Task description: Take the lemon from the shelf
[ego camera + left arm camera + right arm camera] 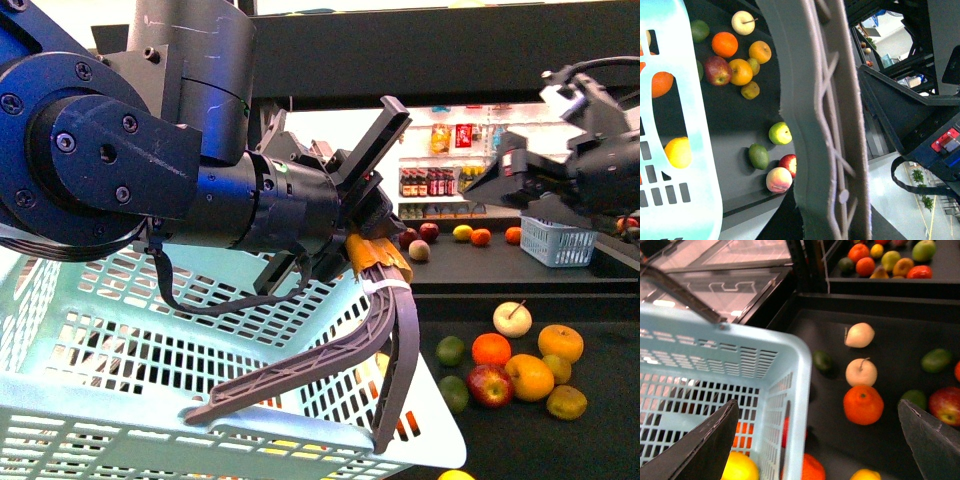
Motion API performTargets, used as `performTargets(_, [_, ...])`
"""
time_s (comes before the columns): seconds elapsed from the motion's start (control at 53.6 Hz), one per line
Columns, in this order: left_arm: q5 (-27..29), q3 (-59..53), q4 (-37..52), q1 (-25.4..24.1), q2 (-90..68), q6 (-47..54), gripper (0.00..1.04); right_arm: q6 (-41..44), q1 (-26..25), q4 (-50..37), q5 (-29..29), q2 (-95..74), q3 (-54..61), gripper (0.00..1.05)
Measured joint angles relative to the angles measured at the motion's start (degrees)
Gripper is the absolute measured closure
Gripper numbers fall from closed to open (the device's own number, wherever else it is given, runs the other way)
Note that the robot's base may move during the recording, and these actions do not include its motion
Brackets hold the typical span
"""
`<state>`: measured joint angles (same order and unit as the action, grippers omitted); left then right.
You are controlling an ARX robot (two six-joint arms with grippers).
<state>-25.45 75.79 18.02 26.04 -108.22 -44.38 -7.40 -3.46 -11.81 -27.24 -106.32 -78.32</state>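
Observation:
The lemon [678, 151] lies on the shelf's [610, 440] dark tray, seen bright yellow through a slot of the light-blue basket [200, 330]. Only a yellow sliver of the lemon [455, 475] shows at the bottom edge of the front view. In the right wrist view the lemon [740, 467] shows at the bottom edge, to the right of the basket [715, 365]. My left gripper [372, 245] is shut on the grey basket handle [330, 370], holding the basket up in front of the tray. My right gripper [492, 185] hangs open, high on the right, with nothing between its fingers [715, 440].
Loose fruit sits on the tray: a cream apple [512, 318], an orange [491, 349], a red apple [489, 385], limes [450, 350] and yellow-orange fruits [560, 342]. Further back, another tray holds fruit and a small light-blue basket [557, 240]. An upper shelf board [450, 50] spans overhead.

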Motion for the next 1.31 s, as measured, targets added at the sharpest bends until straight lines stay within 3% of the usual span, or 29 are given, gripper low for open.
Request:
performTargets(0.168, [0.15, 0.00, 0.00, 0.00, 0.00, 0.00, 0.98, 3.17, -6.32, -1.38, 2.82, -3.45, 2.73, 0.08])
performTargets(0.317, [0.09, 0.00, 0.00, 0.00, 0.00, -0.02, 0.98, 9.29, -6.54, -3.39, 5.27, -13.79, 5.86, 0.08])
performTargets(0.522, [0.07, 0.00, 0.00, 0.00, 0.00, -0.02, 0.98, 14.34, -2.54, -3.80, 9.16, -26.75, 4.48, 0.08])
performTargets(0.783, [0.09, 0.00, 0.00, 0.00, 0.00, 0.00, 0.98, 11.93, 4.09, -0.31, 13.75, -37.57, -3.89, 0.08])
performTargets(1.007, [0.04, 0.00, 0.00, 0.00, 0.00, -0.02, 0.98, 10.21, 6.45, 3.52, 20.37, -43.04, -10.49, 0.08])
performTargets(1.305, [0.09, 0.00, 0.00, 0.00, 0.00, -0.02, 0.98, 7.04, 8.48, 6.82, 23.26, -47.67, -16.48, 0.08])
